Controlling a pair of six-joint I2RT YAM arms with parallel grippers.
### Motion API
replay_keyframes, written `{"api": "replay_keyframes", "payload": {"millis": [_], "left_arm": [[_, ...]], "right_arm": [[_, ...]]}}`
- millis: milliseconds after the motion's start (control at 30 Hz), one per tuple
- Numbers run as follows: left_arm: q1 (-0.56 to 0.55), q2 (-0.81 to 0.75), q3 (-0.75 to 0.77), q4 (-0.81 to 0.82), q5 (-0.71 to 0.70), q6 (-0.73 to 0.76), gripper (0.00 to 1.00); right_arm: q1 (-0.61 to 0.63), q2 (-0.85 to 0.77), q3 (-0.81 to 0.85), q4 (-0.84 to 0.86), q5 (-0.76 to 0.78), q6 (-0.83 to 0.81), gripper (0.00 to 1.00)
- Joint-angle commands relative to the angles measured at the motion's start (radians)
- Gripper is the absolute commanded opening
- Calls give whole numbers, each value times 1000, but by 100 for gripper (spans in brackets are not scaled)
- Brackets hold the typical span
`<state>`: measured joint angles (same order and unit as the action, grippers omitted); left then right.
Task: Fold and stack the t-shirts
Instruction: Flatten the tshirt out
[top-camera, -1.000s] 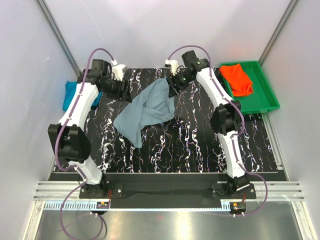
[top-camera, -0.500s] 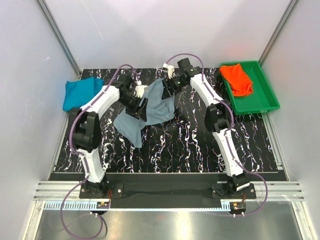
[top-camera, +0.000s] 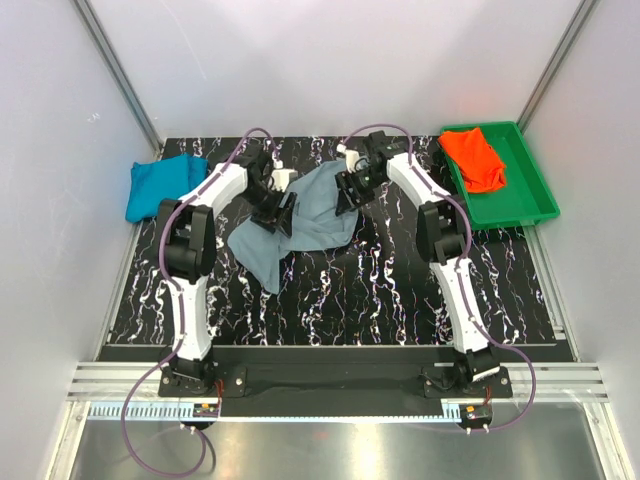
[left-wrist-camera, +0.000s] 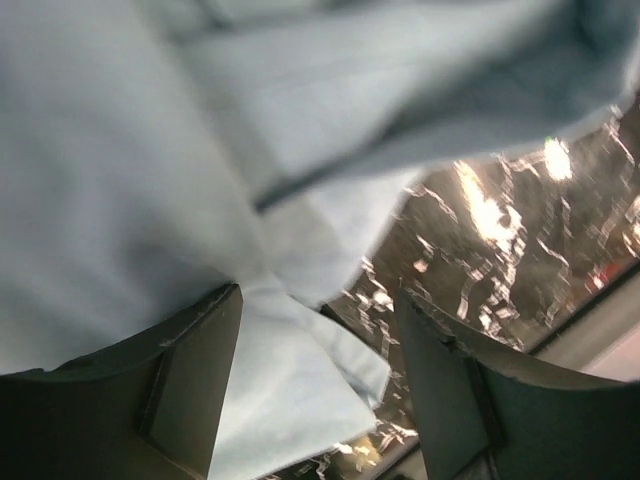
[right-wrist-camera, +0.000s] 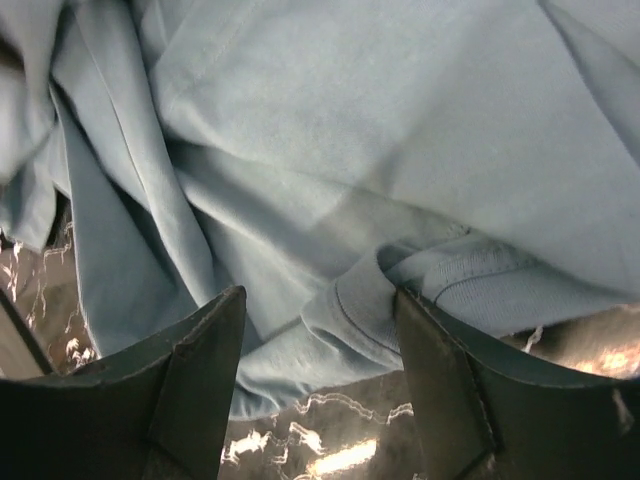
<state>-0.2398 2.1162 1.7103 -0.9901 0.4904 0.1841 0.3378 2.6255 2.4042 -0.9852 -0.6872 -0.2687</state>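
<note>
**Both sets of fingers spread over the grey-blue t-shirt**

Grey-blue t-shirt (top-camera: 305, 215) crumpled on the black marbled table (top-camera: 400, 290), a little toward 11 o'clock of centre, one tail trailing toward 7 o'clock. Left fingers (top-camera: 285, 214) over the shirt's middle, right fingers (top-camera: 348, 195) at its 1 o'clock edge.

Left wrist view: spread wide, released, folds of cloth beneath and between, nothing clamped, a strip of table showing at 4 o'clock. Right wrist view: likewise apart and released, creased cloth with a stitched seam filling the gap below.

Teal-blue t-shirt (top-camera: 160, 185) bunched at the table's 10 o'clock edge, well apart from the right arm. Orange-red t-shirt (top-camera: 475, 160) heaped in the green tray (top-camera: 528, 198) at 2 o'clock.
</note>
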Motion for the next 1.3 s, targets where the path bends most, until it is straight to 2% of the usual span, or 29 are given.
{"api": "replay_keyframes", "payload": {"millis": [0, 433, 600, 767, 1033, 1267], "left_arm": [[34, 36, 80, 30, -84, -8, 69], [69, 148, 280, 53, -141, -24, 71], [71, 64, 310, 62, -131, -21, 71], [73, -47, 261, 51, -85, -24, 71], [73, -97, 126, 45, -52, -31, 70], [62, -120, 101, 41, -58, -23, 71]], "right_arm": [[-14, -85, -102, -92, 95, -29, 69], [-20, -350, -390, -79, 169, -20, 67], [-22, -413, -306, -63, 232, -73, 68], [-22, -365, -162, -14, 232, -99, 67], [-16, -116, 99, 2, 178, -66, 66], [-13, 28, 202, 55, 209, -75, 67]]}}
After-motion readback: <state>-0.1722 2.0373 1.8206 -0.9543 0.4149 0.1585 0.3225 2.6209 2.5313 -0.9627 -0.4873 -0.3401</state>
